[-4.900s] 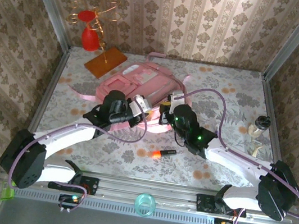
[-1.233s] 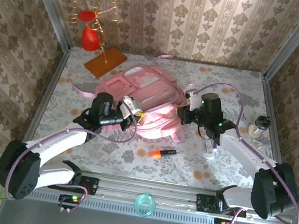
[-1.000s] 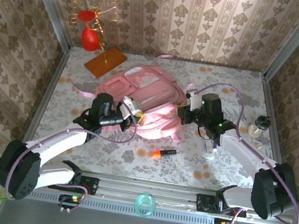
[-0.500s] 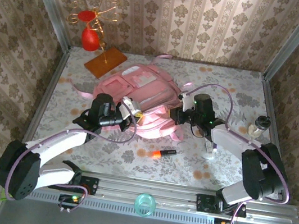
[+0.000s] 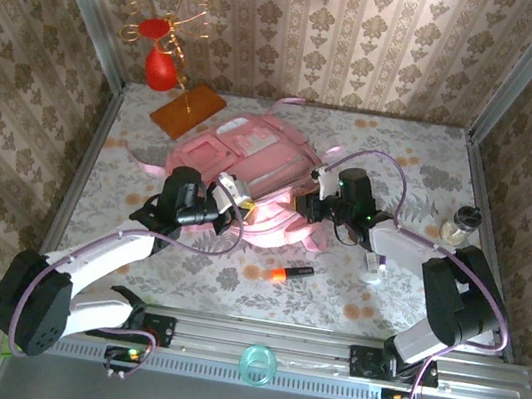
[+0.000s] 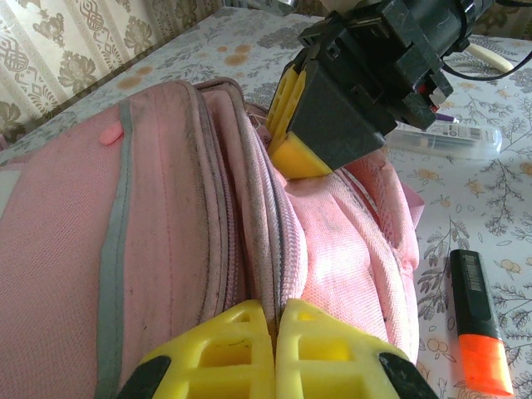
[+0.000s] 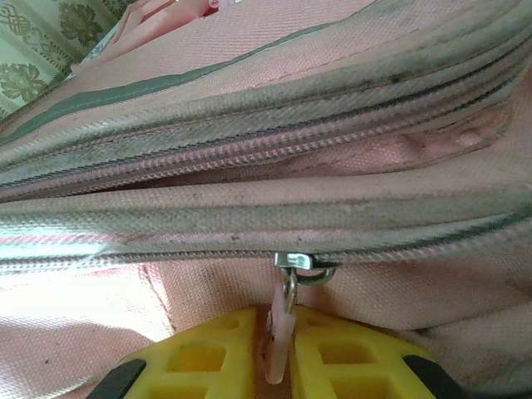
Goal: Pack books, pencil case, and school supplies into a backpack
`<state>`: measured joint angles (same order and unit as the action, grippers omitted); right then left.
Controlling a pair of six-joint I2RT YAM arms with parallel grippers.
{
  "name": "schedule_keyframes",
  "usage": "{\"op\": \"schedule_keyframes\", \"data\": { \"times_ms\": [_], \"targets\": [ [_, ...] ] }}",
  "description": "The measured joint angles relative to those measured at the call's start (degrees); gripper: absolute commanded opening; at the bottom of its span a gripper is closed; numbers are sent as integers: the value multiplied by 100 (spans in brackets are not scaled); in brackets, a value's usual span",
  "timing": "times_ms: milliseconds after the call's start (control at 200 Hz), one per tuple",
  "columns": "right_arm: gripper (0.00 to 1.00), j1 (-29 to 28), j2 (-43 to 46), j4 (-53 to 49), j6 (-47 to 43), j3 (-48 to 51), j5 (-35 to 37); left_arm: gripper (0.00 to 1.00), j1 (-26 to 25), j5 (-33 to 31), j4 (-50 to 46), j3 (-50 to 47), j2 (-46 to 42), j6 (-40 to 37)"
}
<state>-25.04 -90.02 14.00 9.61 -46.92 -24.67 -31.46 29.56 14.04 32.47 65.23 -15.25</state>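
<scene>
The right gripper [image 5: 298, 206] has moved left, from just beside the pink backpack [image 5: 253, 152] to against its right side. The right arm [image 5: 410, 251] has folded in closer behind it.

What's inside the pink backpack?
I can't see inside. The zips that show on the backpack look shut, so whatever it holds is hidden. A zip pull sits between the fingers of the right gripper. The orange-and-black marker lies outside, on the table.

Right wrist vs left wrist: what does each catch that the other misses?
Right wrist: the zipper pull between the fingers of the right gripper, hanging from its metal slider. Left wrist: the orange-black marker and a clear stick on the table, plus the left gripper shut on the pink backpack. Both: that backpack's zipper tracks.
</scene>
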Motion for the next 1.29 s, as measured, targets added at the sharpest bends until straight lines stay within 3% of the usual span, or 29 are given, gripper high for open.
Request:
{"op": "schedule_keyframes", "data": {
  "times_ms": [205, 595, 950, 1210, 1295],
  "targets": [
    [0, -37, 44, 162, 22, 70, 170, 0, 0, -24, 2, 0, -4, 0],
    [0, 31, 710, 332, 238, 603, 1099, 0, -31, -63, 4, -37, -11, -208],
    [0, 234, 1556, -922, 570, 605, 2107, 0, -295, 166, 7, 28, 205, -459],
    [0, 393, 2236, -1283, 581, 920, 2170, 0, -376, 356, 7, 363, 599, -691],
    [0, 428, 2498, -1296, 581, 1069, 2170, 4, -247, 461, 0, 511, 822, -776]
  ]
}}
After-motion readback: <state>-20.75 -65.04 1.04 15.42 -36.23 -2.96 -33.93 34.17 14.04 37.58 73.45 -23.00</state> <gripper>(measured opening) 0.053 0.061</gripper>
